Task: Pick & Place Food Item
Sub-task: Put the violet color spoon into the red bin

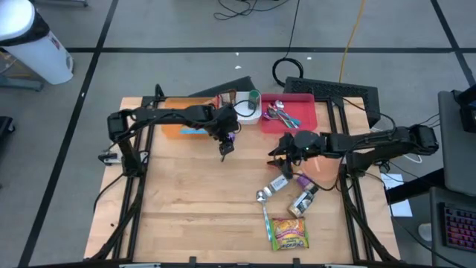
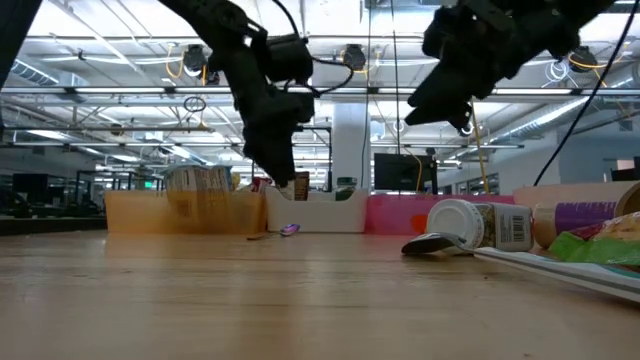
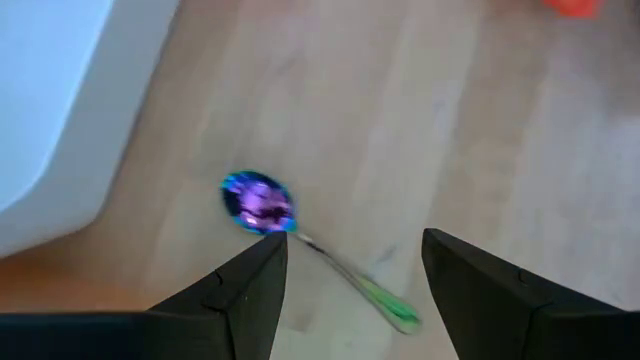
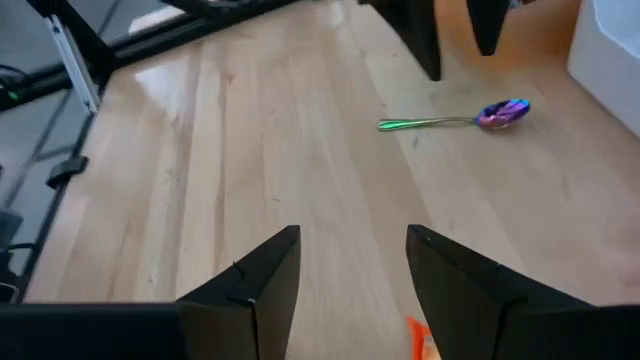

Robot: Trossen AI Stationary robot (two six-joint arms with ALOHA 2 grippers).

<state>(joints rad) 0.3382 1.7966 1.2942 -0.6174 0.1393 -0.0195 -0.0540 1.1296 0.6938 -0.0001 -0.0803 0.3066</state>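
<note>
L gripper point(image 1: 224, 151) above the wood table point(image 1: 186, 208), fingers point(image 3: 235, 295) apart, nothing btwn them. Hangs over a small spoon point(image 3: 262, 203) w/ iridescent purple bowl & green handle, lying flat on the table; spoon not touched.

R gripper point(image 1: 277, 151) also up off the table, jaws parted, empty. Its wrist view looks across bare wood to the same spoon, w/ L arm's fingers standing beyond it.

Landmark = red tray point(image 1: 306, 112) at far edge of table. Tray holds several coloured spoons. Just L of tray: white bin point(image 1: 245, 112), then orange bin point(image 1: 178, 128) under L arm. Purple spoon lies near white bin, on the near side.

Food items lie well nearer than tray, under R arm: jar point(image 1: 278, 184) on its side, metal spoon point(image 1: 265, 208) beside it, 2nd jar point(image 1: 302, 201), snack packet point(image 1: 290, 234) nearest the front edge. Purple-label cup point(image 1: 302, 179) btwn the jars.
</note>
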